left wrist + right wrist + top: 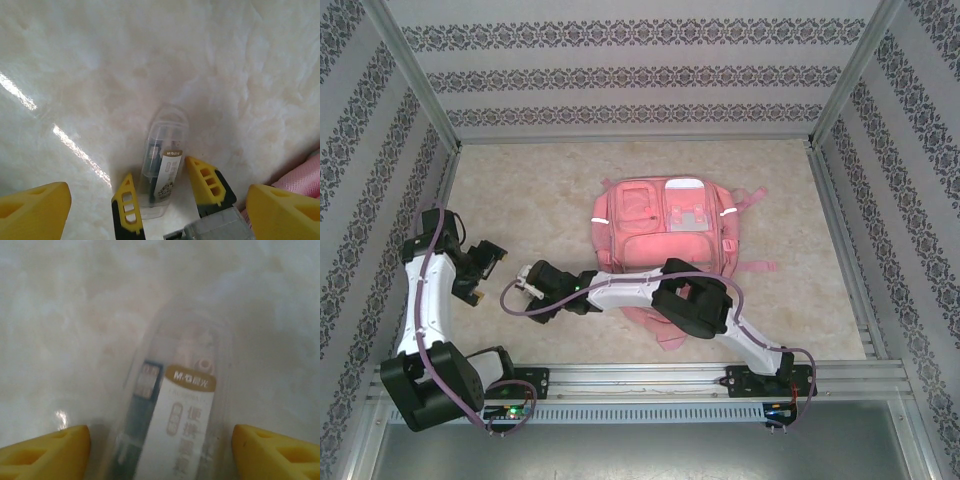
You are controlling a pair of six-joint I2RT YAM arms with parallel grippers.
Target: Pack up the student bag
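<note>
Right wrist: clear case [180, 410] between parted fingers [50, 451]

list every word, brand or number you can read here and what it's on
"M&G" plus two Chinese characters: on the brown band atop the white label of the clear case.
Larger Chinese characters lower on that label: "便携", the rest blurred.
Small dark tag beside the label: unreadable.
Backpack: no text legible from above.

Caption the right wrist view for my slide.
Right end effector flanking a clear labelled case against a pale marbled tabletop.
</note>
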